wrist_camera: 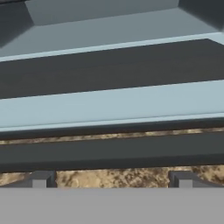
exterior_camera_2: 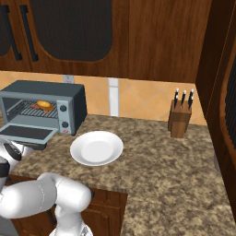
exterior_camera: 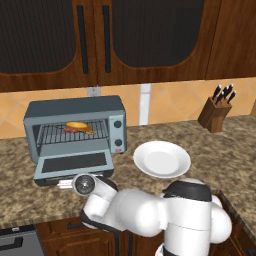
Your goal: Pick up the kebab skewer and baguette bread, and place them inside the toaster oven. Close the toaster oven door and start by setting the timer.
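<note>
Both pieces of food are loaded: the baguette bread [exterior_camera: 79, 125] lies on the wire rack inside the toaster oven [exterior_camera: 75, 127], with the kebab skewer [exterior_camera: 71, 129] just beside it at about 8 o'clock. So I judge the step in hand is shutting the toaster oven door [exterior_camera: 75, 165], which hangs down flat over the counter [exterior_camera: 220, 155].

My gripper [wrist_camera: 112, 180] is low at the door's front edge, jaws spread wide and holding nothing. In the hand view the door's handle [wrist_camera: 112, 151] runs as a dark bar straight across, right above the fingertips [wrist_camera: 41, 178].

Next I'd get under that bar and swing it up, then go for the knobs.

The speckled brown granite top carries a white plate [exterior_camera: 161, 159] at 3 o'clock of the oven, a knife block [exterior_camera: 216, 111] further back, dark wood cabinets [exterior_camera: 100, 40] overhead.
</note>
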Available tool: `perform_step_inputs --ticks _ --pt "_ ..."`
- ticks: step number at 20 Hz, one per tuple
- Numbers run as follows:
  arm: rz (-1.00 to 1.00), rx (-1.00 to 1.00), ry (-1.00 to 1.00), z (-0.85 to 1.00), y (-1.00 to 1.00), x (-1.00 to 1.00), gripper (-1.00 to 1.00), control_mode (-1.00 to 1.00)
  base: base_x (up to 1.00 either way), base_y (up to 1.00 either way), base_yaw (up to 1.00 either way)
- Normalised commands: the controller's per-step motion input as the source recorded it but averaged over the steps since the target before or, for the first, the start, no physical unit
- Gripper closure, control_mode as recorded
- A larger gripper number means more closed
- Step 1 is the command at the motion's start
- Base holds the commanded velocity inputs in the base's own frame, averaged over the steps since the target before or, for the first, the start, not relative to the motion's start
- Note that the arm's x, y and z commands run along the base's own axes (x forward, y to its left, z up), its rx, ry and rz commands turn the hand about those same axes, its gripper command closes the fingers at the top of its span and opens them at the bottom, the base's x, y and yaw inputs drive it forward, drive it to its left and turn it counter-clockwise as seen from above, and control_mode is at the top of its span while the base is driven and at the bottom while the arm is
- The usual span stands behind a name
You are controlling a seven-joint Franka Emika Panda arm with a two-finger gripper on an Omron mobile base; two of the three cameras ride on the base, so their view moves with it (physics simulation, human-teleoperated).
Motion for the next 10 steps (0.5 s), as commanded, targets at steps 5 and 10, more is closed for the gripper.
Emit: perform_step_inputs --ticks 5,10 --pt "0.0 0.0 -0.01 -0.27 0.0 0.02 -1.0 -1.0 0.0 0.0 0.0" --pt "0.0 0.0 -0.02 -0.28 0.0 0.02 -1.0 -1.0 0.0 0.0 0.0"
